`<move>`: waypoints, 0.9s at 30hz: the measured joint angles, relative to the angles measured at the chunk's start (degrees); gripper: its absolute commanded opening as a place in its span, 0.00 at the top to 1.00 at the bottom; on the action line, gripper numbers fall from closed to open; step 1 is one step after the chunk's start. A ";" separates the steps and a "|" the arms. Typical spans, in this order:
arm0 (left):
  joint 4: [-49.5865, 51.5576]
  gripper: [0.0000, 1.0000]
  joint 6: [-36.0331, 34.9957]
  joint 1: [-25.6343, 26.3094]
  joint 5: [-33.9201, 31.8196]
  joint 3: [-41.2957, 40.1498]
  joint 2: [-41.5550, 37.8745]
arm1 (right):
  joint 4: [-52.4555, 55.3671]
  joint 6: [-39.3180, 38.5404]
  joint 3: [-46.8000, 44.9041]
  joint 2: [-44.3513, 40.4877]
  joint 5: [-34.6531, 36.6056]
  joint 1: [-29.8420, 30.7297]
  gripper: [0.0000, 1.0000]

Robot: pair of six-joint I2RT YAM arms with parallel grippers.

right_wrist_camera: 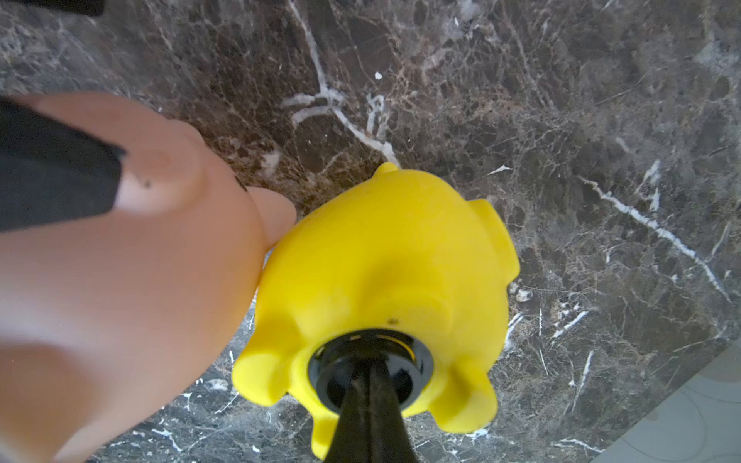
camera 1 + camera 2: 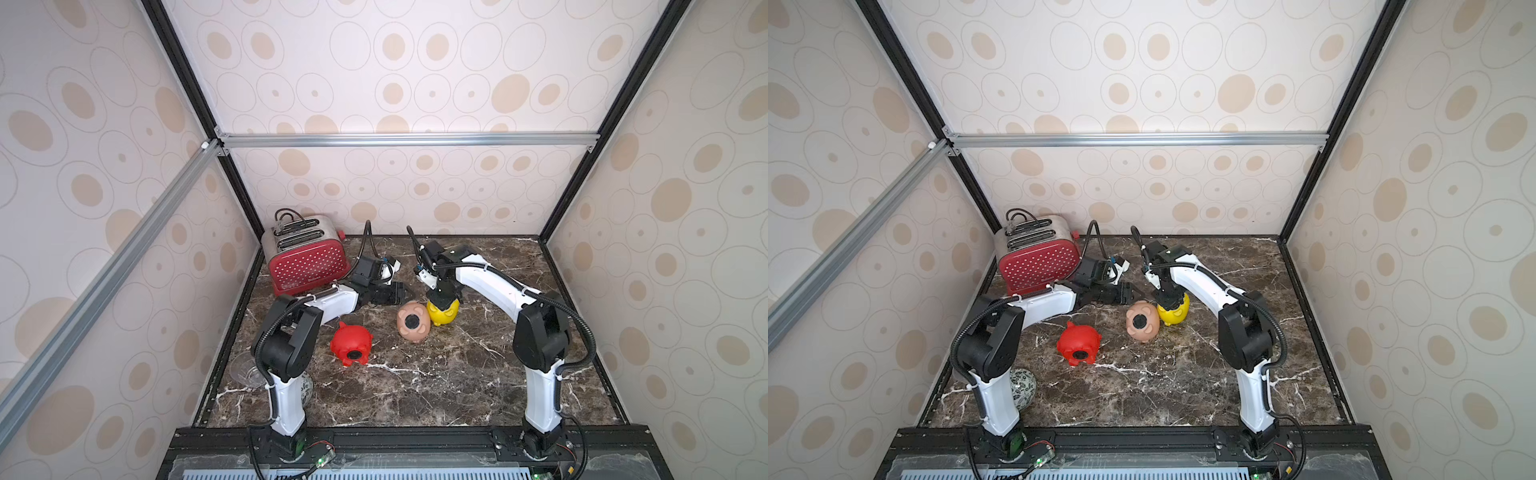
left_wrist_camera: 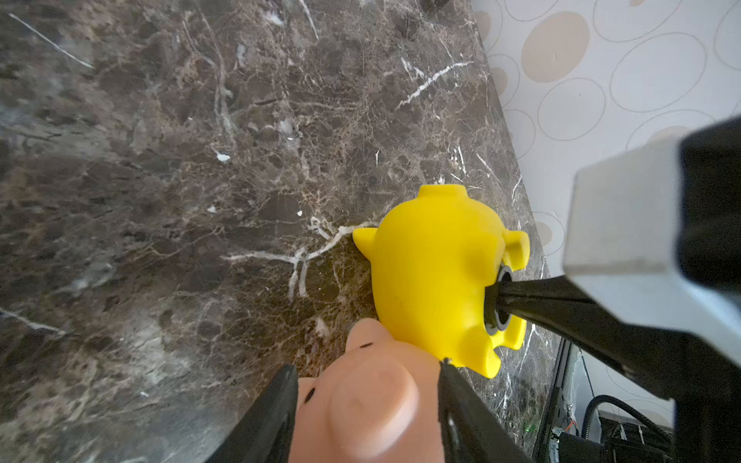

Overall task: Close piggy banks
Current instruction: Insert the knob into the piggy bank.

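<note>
The three pigs lie around the middle of the dark marble bench (image 2: pixel 436 386). The yellow pig (image 2: pixel 448 315) is the farthest one, turned with its belly and feet upward. The right tool (image 1: pixel 371 371) comes down on it from above. Its two fingers are pressed together with no gap, and their tips sit in the hollow of the black plug (image 1: pixel 419 362) that fills the round belly hole. Whether the tips pinch some part of the plug, I cannot tell.

The peach-pink pig (image 2: pixel 412 323) lies just beside the yellow pig, on the robot's left of it, and the two touch. Its belly faces up and a black plug sits in its hole too. The left tool (image 3: pixel 367 366) reaches low over the bench, partly spread, with one finger against each cheek, so it holds this pig by the head.

The red pig (image 2: pixel 351 343) lies apart from the others, nearer to the left arm, and its hole is also plugged. A red polka-dot toaster (image 2: pixel 305 262) stands in the far left corner, and a black-and-white patterned ball (image 2: pixel 1022 388) shows behind the left arm's lower part
</note>
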State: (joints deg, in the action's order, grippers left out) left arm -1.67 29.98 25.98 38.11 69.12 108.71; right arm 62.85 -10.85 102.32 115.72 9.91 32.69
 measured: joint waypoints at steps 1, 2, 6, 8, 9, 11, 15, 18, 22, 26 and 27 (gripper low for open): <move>0.00 0.44 0.00 0.00 -0.02 0.02 0.00 | 0.02 -0.20 0.00 0.00 0.02 0.02 1.00; 0.00 0.44 0.00 0.00 -0.02 0.02 0.02 | 0.02 -0.46 0.00 0.00 0.11 0.07 1.00; 0.00 0.44 0.00 0.00 0.00 0.02 0.33 | 0.07 -1.75 0.00 0.00 0.72 0.42 1.00; 0.00 0.44 0.00 0.00 0.00 0.02 0.61 | 0.07 -2.54 0.00 0.00 1.40 0.72 1.00; 0.02 0.44 0.00 0.00 0.00 0.00 0.70 | 0.07 -2.86 0.00 0.00 1.73 0.85 1.00; 0.00 0.44 0.00 0.00 0.00 0.02 0.72 | 0.07 -3.50 0.00 0.02 2.32 1.03 1.00; 0.00 0.44 0.00 0.00 0.00 0.02 0.72 | 0.00 -4.17 0.00 0.09 3.04 1.09 1.00; 0.00 0.44 0.00 0.00 0.00 0.02 0.72 | -0.07 -4.76 0.00 0.11 3.23 1.09 1.00; 0.00 0.44 0.00 0.00 0.00 0.02 0.72 | -0.17 -5.20 -0.13 0.09 3.43 1.09 1.00; 0.00 0.44 0.02 0.00 0.00 0.02 0.72 | -0.22 -5.09 -0.13 0.09 2.93 1.07 1.00; 0.00 0.44 0.00 0.00 0.00 0.02 0.72 | -0.22 -5.07 -0.15 0.09 2.62 1.09 1.00</move>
State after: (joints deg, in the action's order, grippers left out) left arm -1.67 29.98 25.98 38.11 69.14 109.43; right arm 62.63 -15.92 102.17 115.81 12.53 33.78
